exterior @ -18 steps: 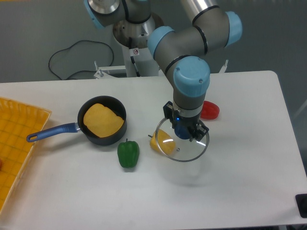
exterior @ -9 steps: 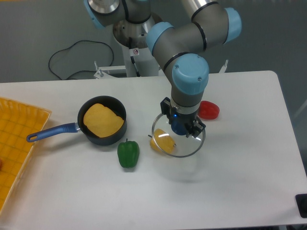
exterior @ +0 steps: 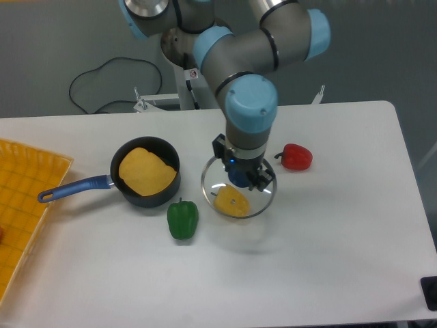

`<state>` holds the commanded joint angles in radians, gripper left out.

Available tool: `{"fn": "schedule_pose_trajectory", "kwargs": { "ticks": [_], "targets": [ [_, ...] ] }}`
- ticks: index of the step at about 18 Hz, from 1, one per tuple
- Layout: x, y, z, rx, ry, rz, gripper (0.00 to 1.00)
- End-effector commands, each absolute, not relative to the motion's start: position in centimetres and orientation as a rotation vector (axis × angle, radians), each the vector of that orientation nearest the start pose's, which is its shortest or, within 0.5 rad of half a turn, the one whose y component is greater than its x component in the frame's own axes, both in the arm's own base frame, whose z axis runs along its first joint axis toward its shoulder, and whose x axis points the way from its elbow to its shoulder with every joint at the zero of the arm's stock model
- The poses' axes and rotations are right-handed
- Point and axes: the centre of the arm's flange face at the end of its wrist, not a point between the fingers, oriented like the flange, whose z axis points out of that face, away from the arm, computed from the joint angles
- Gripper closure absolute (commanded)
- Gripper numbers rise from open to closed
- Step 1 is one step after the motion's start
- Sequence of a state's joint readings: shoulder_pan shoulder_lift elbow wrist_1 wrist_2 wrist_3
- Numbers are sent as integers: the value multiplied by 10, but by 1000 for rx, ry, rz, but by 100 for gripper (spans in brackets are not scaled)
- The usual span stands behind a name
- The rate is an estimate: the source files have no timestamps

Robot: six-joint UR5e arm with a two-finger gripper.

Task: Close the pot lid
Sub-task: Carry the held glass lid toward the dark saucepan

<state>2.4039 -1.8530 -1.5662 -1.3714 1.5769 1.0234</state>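
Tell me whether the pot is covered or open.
Open: the pot shows its yellow contents, while the gripper holds the lid off to its right.

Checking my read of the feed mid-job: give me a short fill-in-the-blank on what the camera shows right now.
1. The hand holds the lid by its ____.
2. The pot stands uncovered, and its handle is coloured ____.
3. Through the lid's glass shows a ____ pepper.
4. Just in front of the pot lies a ____ pepper.

Missing words: knob; blue; yellow; green
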Motion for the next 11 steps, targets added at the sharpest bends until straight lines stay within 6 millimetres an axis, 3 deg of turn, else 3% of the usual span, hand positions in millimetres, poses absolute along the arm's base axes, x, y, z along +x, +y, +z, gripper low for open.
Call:
{"fn": "schedule_pose_trajectory", "kwargs": {
  "ticks": [5, 11],
  "targets": [
    [-327, 498, 349, -3190, 280, -114, 60],
    [-285, 498, 344, -3199, 293, -126, 60]
  ]
}}
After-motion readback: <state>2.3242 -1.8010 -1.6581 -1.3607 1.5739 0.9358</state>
